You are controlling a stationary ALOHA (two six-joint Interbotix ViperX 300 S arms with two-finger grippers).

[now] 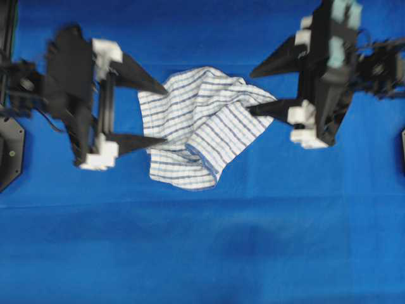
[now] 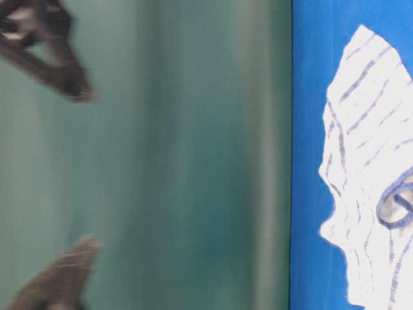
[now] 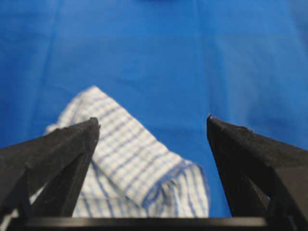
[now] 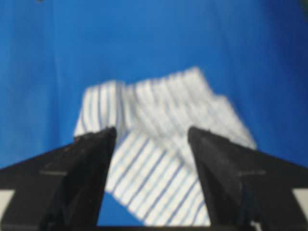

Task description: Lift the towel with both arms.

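The left gripper [image 1: 166, 116] stands wide open with nothing between its fingers: in the overhead view its two pointed black fingertips [image 1: 158, 88] sit at the left edge of the towel [image 1: 202, 126], one by the upper corner and one lower down, and whether they touch the cloth cannot be told. From the left wrist view the towel [image 3: 139, 173] lies below and ahead of the spread fingers, crumpled, with a folded blue-edged corner.

The right gripper [image 1: 251, 92] is likewise spread fully and holds nothing. Its lower finger [image 1: 266, 107], high above the towel, only overlaps the towel's right edge in the overhead view; the upper one points toward it from above the cloth's far corner. Its wrist view, blurred, shows the towel [image 4: 163, 159] ahead, between the two fingers.

The towel lies rumpled on the blue table cover [image 1: 202, 253], between the two grippers.
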